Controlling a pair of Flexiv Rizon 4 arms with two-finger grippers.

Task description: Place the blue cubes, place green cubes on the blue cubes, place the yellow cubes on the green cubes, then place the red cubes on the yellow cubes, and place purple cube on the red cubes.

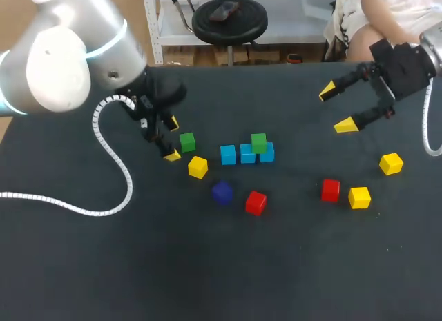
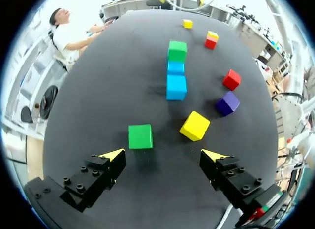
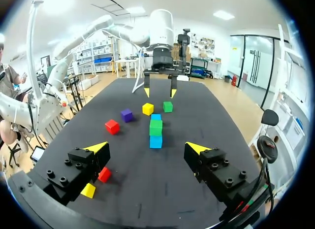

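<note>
One yellow cube (image 1: pixel 197 167) lies just beside the loose green cube (image 1: pixel 187 142).

Robot body: pale shells, black hardware, yellow accents.
The left arm (image 1: pixel 62 55) is rounded and white-grey, with a light-blue ring at its joint and a white coiled cable (image 1: pixel 114 152) trailing from it. The left gripper (image 1: pixel 172 139) and right gripper (image 1: pixel 336 109) have blocky black fingers (image 2: pixel 93 182) studded with dark screws (image 2: pixel 83 169), ending in bright yellow wedges.

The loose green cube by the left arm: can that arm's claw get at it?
Probably yes: the open left claw sits just short of the loose green cube, nothing between them; the nearby yellow cube stands apart.
</note>
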